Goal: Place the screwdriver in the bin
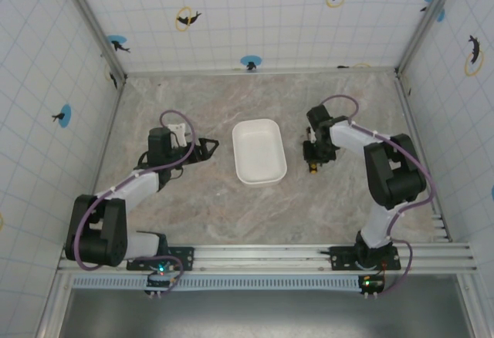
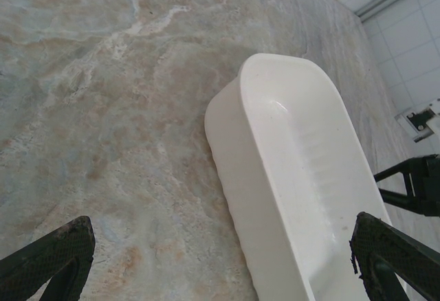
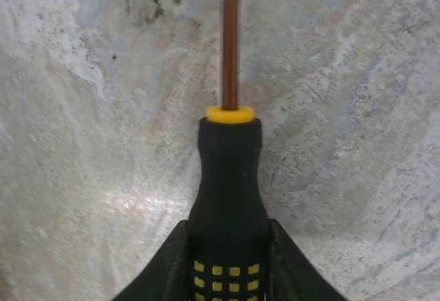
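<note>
**Screwdriver clamped just right of the bin**

The screwdriver (image 3: 229,177) is pinched by its black handle in the right gripper (image 3: 229,273). It's just to the right of the bin (image 1: 241,157), outside it. Can't tell if it's touching the marble table (image 1: 193,91). Left gripper (image 1: 207,147) is near the bin's left side, jaws spread wide, holding nothing.

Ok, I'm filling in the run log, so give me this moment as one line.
right gripper: shut on screwdriver at handle | left gripper: open, beside bin | screwdriver: not yet in bin

Marbled tabletop (image 1: 193,103) between white tiled walls (image 1: 255,14)
</note>
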You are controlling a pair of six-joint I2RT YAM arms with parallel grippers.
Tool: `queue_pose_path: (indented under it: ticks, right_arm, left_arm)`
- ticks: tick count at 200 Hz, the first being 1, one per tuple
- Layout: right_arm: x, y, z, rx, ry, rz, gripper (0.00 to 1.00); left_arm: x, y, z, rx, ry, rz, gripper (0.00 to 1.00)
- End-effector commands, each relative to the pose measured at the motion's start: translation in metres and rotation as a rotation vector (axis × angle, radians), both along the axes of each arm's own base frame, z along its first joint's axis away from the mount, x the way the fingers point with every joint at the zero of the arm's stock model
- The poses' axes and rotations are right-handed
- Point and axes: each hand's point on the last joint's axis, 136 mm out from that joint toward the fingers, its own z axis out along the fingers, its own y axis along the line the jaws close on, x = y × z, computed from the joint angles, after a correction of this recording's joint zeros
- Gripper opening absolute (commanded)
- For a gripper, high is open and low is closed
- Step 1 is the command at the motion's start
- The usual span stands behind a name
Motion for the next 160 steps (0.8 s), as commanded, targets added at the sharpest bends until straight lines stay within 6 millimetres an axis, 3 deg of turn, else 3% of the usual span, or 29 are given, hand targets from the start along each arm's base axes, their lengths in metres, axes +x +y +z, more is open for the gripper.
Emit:
queue_pose_path:
  ticks: [1,24,43,62,91,115,129,144,160]
  right_arm:
    - [0.005,0.008,0.002,0.028,0.0,0.004,0.03]
    - [0.009,0.014,0.008,0.101,-0.004,-0.013,0.0]
    - [0.019,0.016,0.025,0.181,-0.039,-0.055,0.0]
    - [0.04,0.017,0.068,0.302,-0.111,-0.111,0.0]
    - [0.082,0.021,0.165,0.426,-0.349,-0.183,0.0]
    - [0.092,0.052,0.244,0.497,-0.536,-0.155,0.0]
    - [0.092,0.071,0.273,0.501,-0.626,-0.155,0.0]
    - [0.085,0.098,0.287,0.516,-0.678,-0.127,0.0]
    - [0.074,0.122,0.28,0.48,-0.702,-0.103,0.0]
  left_arm:
    - [0.002,-0.005,0.009,0.001,-0.017,-0.033,0.98]
    - [0.001,-0.005,0.009,0.003,-0.019,-0.035,0.98]
    - [0.001,-0.006,0.012,0.011,-0.027,-0.046,0.98]
    - [0.0,-0.008,0.016,0.012,-0.036,-0.071,0.98]
    - [0.002,-0.013,0.027,0.004,-0.059,-0.101,0.98]
    - [0.005,-0.017,0.034,-0.013,-0.068,-0.122,0.97]
    - [0.005,-0.018,0.035,-0.022,-0.064,-0.132,0.98]
    - [0.005,-0.02,0.034,-0.026,-0.062,-0.143,0.98]
    - [0.005,-0.021,0.033,-0.027,-0.059,-0.148,0.98]
